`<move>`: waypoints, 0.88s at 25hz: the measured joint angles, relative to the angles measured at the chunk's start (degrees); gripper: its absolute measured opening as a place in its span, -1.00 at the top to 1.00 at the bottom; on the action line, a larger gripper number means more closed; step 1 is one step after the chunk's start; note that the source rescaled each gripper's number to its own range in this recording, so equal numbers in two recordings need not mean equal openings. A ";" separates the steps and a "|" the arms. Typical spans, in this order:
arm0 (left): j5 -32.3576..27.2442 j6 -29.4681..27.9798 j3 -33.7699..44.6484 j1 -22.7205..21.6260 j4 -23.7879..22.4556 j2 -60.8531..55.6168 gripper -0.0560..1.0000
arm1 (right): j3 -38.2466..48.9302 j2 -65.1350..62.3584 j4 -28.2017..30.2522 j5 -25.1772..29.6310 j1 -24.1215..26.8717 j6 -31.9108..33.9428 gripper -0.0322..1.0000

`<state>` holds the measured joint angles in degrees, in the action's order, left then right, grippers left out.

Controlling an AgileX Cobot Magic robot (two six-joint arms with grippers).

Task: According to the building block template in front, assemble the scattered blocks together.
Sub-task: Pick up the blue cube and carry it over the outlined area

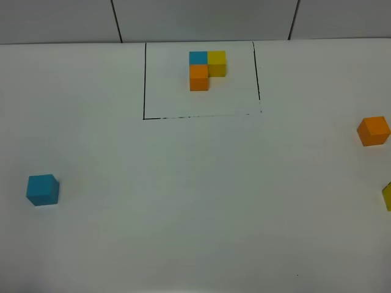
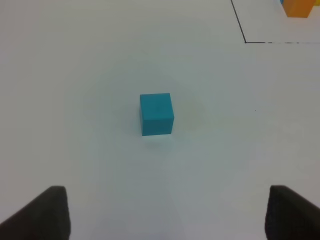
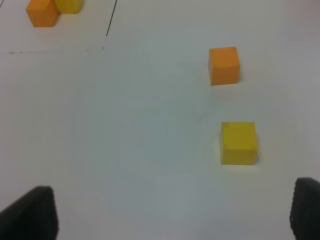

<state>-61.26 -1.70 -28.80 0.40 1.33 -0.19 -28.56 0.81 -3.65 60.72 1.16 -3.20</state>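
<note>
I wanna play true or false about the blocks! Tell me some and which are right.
1. The loose blue cube sits alone on the left side of the table. True.
2. The loose orange cube touches the loose yellow cube. False: a gap separates them.
3. The template is three cubes inside a black outline. True.
4. The left fingers grip the loose blue cube. False: they stand open, with nothing between them.

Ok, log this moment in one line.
left gripper open, blue cube ahead | right gripper open, yellow cube, orange cube ahead | template assembled
</note>
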 joint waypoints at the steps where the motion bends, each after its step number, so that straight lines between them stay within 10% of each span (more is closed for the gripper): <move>1: 0.00 0.00 0.00 0.00 0.00 0.00 -0.41 | 0.00 0.00 0.00 0.00 0.00 0.00 -0.74; 12: 0.04 0.05 0.00 0.00 -0.17 0.47 -0.41 | 0.00 0.00 0.00 0.00 0.00 0.18 -0.64; 22: 7.55 1.70 -4.56 0.00 -1.33 21.30 -0.81 | 0.00 0.00 -0.05 0.00 0.00 0.22 -0.57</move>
<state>-53.70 0.00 -33.36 0.40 0.00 21.11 -28.56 0.81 -3.70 60.72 1.16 -2.99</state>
